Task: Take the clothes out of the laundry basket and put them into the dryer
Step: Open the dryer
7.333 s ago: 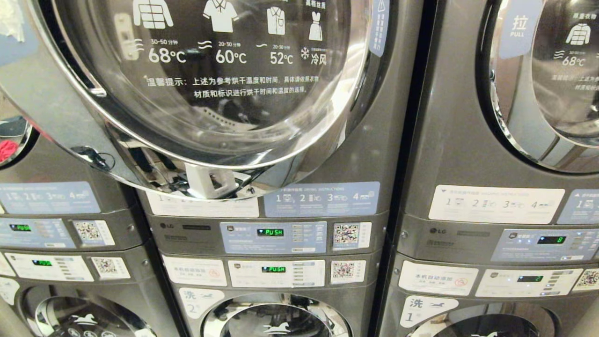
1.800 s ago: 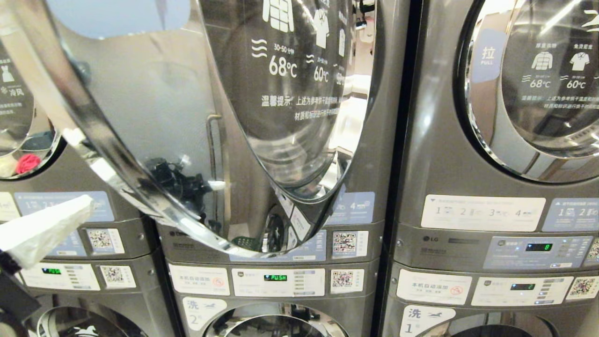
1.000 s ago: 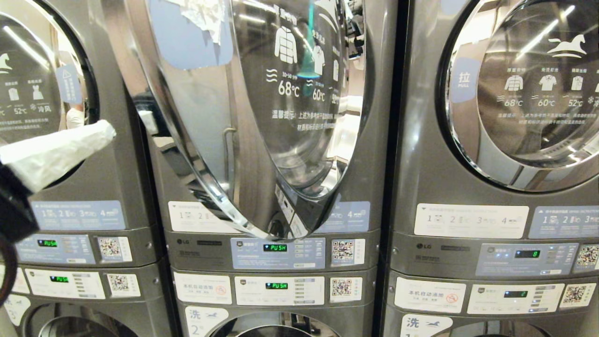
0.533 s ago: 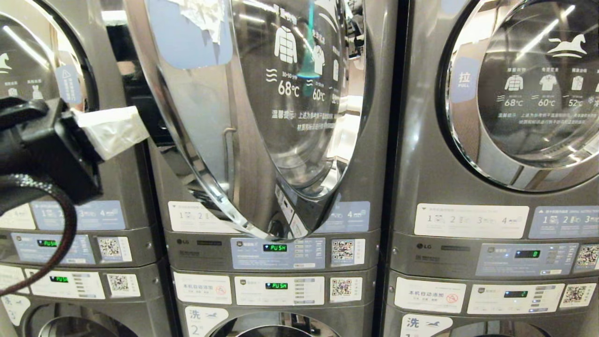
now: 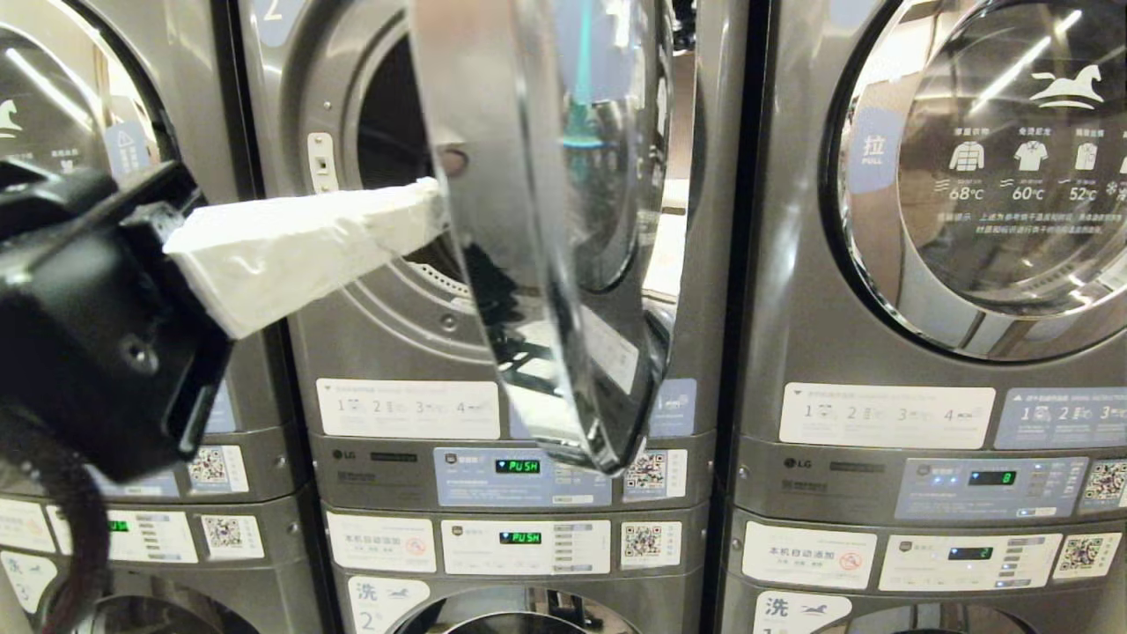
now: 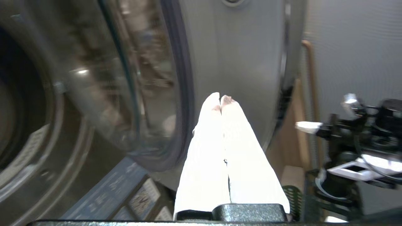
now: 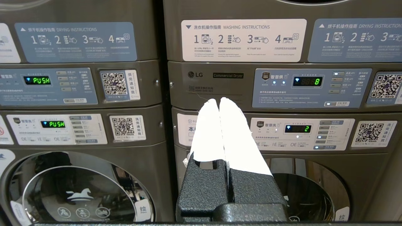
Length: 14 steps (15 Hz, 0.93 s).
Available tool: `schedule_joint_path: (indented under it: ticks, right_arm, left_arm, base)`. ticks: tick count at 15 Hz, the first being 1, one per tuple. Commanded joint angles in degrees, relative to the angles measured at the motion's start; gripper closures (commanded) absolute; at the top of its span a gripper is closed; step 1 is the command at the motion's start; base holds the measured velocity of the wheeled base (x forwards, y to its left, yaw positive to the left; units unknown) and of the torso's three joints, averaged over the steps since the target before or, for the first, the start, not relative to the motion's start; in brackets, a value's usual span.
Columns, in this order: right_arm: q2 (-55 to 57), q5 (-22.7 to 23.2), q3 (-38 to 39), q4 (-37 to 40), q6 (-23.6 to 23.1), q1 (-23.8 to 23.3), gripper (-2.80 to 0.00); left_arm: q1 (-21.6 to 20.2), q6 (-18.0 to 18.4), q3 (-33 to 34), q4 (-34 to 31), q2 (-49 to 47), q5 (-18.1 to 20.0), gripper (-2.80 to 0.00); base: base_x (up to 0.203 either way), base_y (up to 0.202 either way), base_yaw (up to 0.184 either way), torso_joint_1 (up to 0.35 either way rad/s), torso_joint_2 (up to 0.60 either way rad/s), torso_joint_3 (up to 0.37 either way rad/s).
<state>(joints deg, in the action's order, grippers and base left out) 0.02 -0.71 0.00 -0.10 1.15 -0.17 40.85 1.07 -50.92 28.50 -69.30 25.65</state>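
The middle dryer (image 5: 290, 114) stands with its round door (image 5: 528, 264) swung out, nearly edge-on to me, and the dark drum mouth (image 5: 387, 132) is exposed. My left gripper (image 5: 431, 211) reaches in from the left, shut and empty, its white fingertips against the door's inner side. In the left wrist view the shut left gripper (image 6: 220, 98) touches the grey inner face of the door (image 6: 238, 56). My right gripper (image 7: 219, 101) is shut and empty, parked low before the control panels. The clothes are out of view.
Closed dryer doors flank the open one on the left (image 5: 53, 114) and the right (image 5: 995, 167). Control panels (image 5: 519, 467) and washer doors (image 5: 511, 616) sit below. A bit of green lattice (image 6: 290, 197), perhaps the laundry basket, shows low beside the machines.
The dryer door has swung much wider, from showing its glass front to nearly edge-on. My left gripper has moved right and forward, following the door's inner side.
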Motion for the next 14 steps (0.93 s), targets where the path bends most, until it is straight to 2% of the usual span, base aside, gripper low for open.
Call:
schedule_joint_path:
  ticks: [1, 3, 4, 10, 14]
  right_arm:
    - [-0.1, 0.0, 0.0, 0.0, 0.0, 0.0, 0.0]
    - [-0.1, 0.0, 0.0, 0.0, 0.0, 0.0, 0.0]
    - [-0.1, 0.0, 0.0, -0.1, 0.0, 0.0, 0.0]
    - [-0.1, 0.0, 0.0, 0.0, 0.0, 0.0, 0.0]
    - [-0.1, 0.0, 0.0, 0.0, 0.0, 0.0, 0.0]
  left_arm:
    - [5.6, 0.1, -0.4, 0.2, -0.7, 0.0, 0.0]
    - [11.9, 1.0, -0.5, 0.2, -2.4, 0.0, 0.0]
    - [13.4, 2.3, -0.8, 0.3, -4.5, -0.1, 0.0]
    - [14.1, 3.5, -10.2, 1.1, -15.7, -0.1, 0.0]
    - [14.2, 3.6, -20.8, 2.0, -25.2, -0.2, 0.0]
  base:
    - [0.0, 0.0, 0.0, 0.0, 0.0, 0.0]
    - [0.0, 0.0, 0.0, 0.0, 0.0, 0.0]
    - [0.0, 0.0, 0.0, 0.0, 0.0, 0.0]
    - [0.0, 0.0, 0.0, 0.0, 0.0, 0.0]
    - [0.0, 0.0, 0.0, 0.0, 0.0, 0.0]
